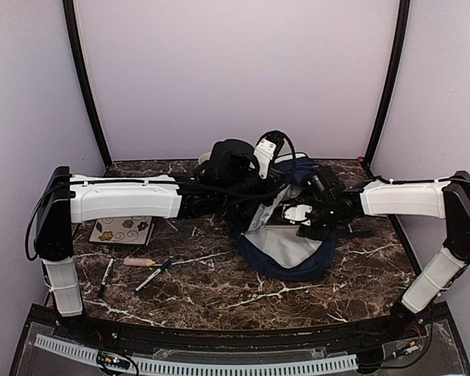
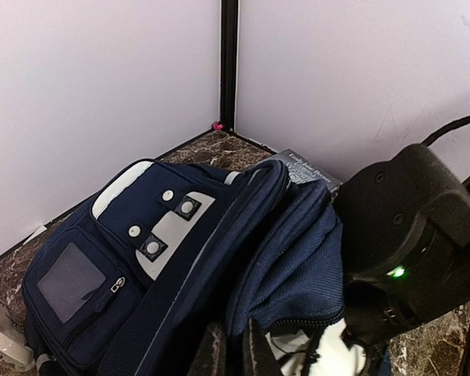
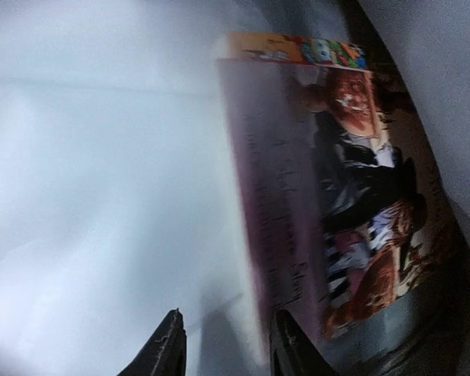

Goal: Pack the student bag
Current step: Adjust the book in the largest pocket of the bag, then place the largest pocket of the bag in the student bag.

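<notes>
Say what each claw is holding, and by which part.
The left claw is shut on the backpack, pinching its opening's rim. The right claw holds nothing.

Blur smears the right wrist view: the illustrated book (image 3: pixel 352 196) is unreadable, and only the fingertips of the right end effector (image 3: pixel 225 348) clear the bottom edge. The left end effector (image 2: pixel 233 356) is likewise cropped, its grip point just in frame. Behind the student bag (image 2: pixel 141 258), a grey book (image 2: pixel 305 167) shows one corner. Slim items (image 1: pixel 153 276) on the bench (image 1: pixel 219 294) look like pens or markers from above.
</notes>
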### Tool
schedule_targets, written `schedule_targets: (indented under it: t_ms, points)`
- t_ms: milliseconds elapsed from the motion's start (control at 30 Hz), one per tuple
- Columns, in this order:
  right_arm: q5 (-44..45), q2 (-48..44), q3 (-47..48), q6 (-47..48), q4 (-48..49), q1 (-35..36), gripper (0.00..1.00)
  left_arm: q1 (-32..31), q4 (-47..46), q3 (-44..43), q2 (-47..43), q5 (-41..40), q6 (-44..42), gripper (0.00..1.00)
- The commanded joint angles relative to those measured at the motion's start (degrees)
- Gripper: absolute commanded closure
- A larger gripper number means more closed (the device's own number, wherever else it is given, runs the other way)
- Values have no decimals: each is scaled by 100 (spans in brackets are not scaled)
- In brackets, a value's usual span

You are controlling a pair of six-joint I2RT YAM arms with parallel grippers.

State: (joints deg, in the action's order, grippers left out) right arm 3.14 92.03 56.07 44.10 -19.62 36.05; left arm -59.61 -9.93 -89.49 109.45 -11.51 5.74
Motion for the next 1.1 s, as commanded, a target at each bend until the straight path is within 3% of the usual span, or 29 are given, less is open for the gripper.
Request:
schedule_targets:
  t_ms: [0, 267, 400, 633, 800, 867, 967, 1067]
  points:
    - [-1283, -943, -108, 290, -1417, 26, 61, 55, -269, 104, -639, -37, 44, 100]
    - [-1625, -2257, -312, 373, -3087, -11, 59, 465, 480, 439, -570, -1, 64, 100]
    - [-2119, -2382, -43, 354, -3399, -778, 61, 521, 599, 654, -538, 70, 76, 100]
    - [-2906, -1015, 1368, 56, -3639, -3203, 64, 521, 785, 853, -381, 653, 399, 100]
    - [-2549, 68, 2069, -1118, -2886, -3986, 61, 512, 958, 1115, -513, 971, 454, 100]
    - [-2017, 408, 2225, -1630, -2426, -4049, 59, 512, 988, 1241, -618, 1114, 425, 94]
    - [-1754, 998, 2591, -2185, -2127, -4194, 56, 496, 1185, 1364, -789, 1406, 345, 67]
    - [-1908, 1609, 3151, -2598, -2148, -4296, 54, 441, 1369, 1512, -1028, 1447, 328, 50]
